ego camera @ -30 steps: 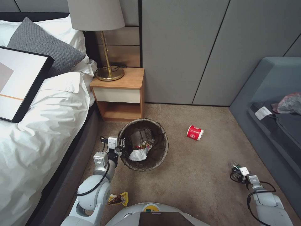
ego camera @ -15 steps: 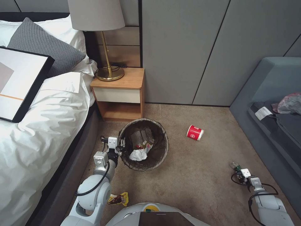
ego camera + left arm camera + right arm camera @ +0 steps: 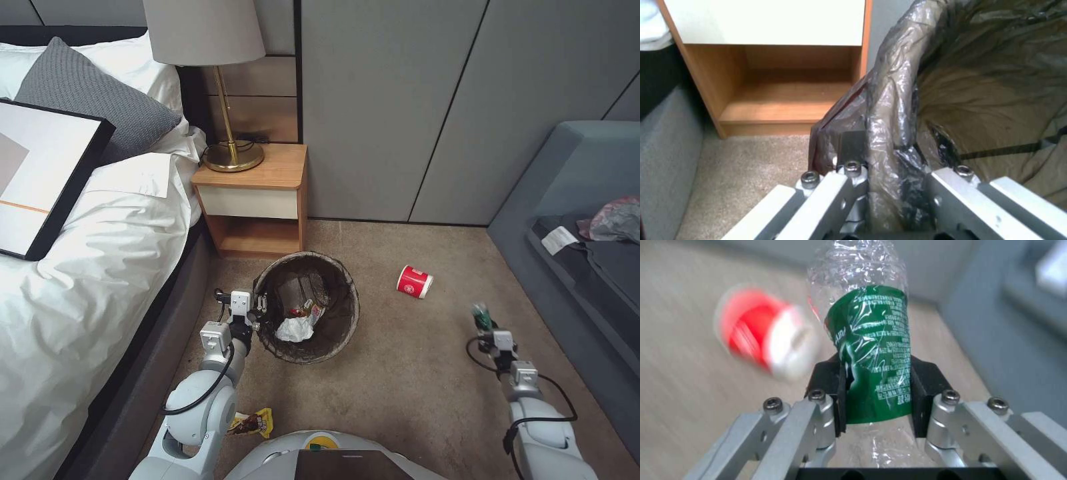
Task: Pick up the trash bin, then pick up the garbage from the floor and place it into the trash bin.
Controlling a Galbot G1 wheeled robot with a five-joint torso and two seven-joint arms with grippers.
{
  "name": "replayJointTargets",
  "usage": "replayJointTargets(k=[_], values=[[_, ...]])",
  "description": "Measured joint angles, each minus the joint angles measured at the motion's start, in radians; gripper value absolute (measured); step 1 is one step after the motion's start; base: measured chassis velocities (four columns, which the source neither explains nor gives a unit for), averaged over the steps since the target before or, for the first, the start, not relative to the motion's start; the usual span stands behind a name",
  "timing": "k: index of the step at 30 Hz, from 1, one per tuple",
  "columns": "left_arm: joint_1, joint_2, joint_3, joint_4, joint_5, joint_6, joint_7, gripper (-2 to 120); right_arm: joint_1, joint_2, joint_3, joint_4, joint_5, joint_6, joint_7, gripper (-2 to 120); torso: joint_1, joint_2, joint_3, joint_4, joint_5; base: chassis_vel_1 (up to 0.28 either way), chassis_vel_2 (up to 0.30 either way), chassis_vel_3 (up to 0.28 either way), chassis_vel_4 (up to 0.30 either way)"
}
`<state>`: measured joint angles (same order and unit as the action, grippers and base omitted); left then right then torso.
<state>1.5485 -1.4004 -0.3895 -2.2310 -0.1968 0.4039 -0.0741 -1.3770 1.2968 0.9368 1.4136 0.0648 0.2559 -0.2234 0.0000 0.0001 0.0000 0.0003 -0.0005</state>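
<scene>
Right gripper [image 3: 878,393] is clamped on the clear bottle [image 3: 867,350] at its green label, whose small white writing I cannot read; its long axis points away from the wrist. Left gripper [image 3: 893,181] pinches the trash bin [image 3: 337,327] at its lined rim, beside the bed.

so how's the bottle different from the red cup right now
The green-labelled bottle is clear plastic, clamped in the right gripper off the carpet; the red-and-white paper cup is opaque and lies on its side on the carpet, untouched. Both are outside the trash bin.
</scene>
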Motion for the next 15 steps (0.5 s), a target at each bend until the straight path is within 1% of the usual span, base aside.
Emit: replayJointTargets(k=[1,2,3,4,5,8,9,11,12,14,15], values=[[0.000,0.000,0.000,0.000,-0.002,0.000,0.000,0,-0.024,0.020,-0.033,0.097,0.051,0.050,-0.017,25,0.000,0.000,0.000,-0.0002,0.0008,0.000,0.000,0.000,0.000],[0.000,0.000,0.000,0.000,-0.002,0.000,0.000,0,-0.024,0.020,-0.033,0.097,0.051,0.050,-0.017,25,0.000,0.000,0.000,-0.0002,0.0008,0.000,0.000,0.000,0.000],[0.000,0.000,0.001,0.000,-0.004,0.002,0.000,0,-0.034,0.028,-0.045,0.139,0.069,0.065,-0.026,25,0.000,0.000,0.000,-0.0001,0.0007,0.000,0.000,0.000,0.000],[0.000,0.000,0.001,0.000,-0.007,0.003,0.000,0,-0.052,0.039,-0.065,0.220,0.100,0.085,-0.046,25,0.000,0.000,0.000,-0.0003,0.0002,0.000,0.000,0.000,0.000],[0.000,0.000,0.001,0.000,-0.007,0.003,0.000,0,-0.052,0.039,-0.065,0.220,0.100,0.085,-0.046,25,0.000,0.000,0.000,-0.0003,0.0002,0.000,0.000,0.000,0.000],[0.001,0.000,0.004,-0.001,-0.009,0.005,0.000,0,-0.097,0.050,-0.118,0.422,0.174,0.108,-0.102,25,0.000,0.000,0.000,-0.0002,0.0000,0.000,0.000,0.000,0.000],[0.001,0.000,0.004,-0.001,-0.009,0.005,0.000,0,-0.097,0.050,-0.118,0.422,0.174,0.108,-0.102,25,0.000,0.000,0.000,-0.0002,0.0000,0.000,0.000,0.000,0.000],[0.002,-0.001,0.008,-0.002,-0.009,0.005,0.000,0,-0.116,0.050,-0.151,0.507,0.210,0.120,-0.146,25,0.000,0.000,0.000,-0.0004,0.0001,0.000,0.000,0.000,0.000],[0.002,-0.001,0.008,-0.002,-0.009,0.005,0.000,0,-0.116,0.050,-0.151,0.507,0.210,0.120,-0.146,25,0.000,0.000,0.000,-0.0004,0.0001,0.000,0.000,0.000,0.000],[0.002,-0.002,0.011,-0.002,-0.009,0.006,0.001,0,-0.130,0.045,-0.190,0.571,0.245,0.127,-0.185,25,0.000,0.000,0.000,-0.0003,0.0003,0.000,0.000,0.000,0.000],[0.002,-0.002,0.011,-0.002,-0.009,0.006,0.001,0,-0.130,0.045,-0.190,0.571,0.245,0.127,-0.185,25,0.000,0.000,0.000,-0.0003,0.0003,0.000,0.000,0.000,0.000]])
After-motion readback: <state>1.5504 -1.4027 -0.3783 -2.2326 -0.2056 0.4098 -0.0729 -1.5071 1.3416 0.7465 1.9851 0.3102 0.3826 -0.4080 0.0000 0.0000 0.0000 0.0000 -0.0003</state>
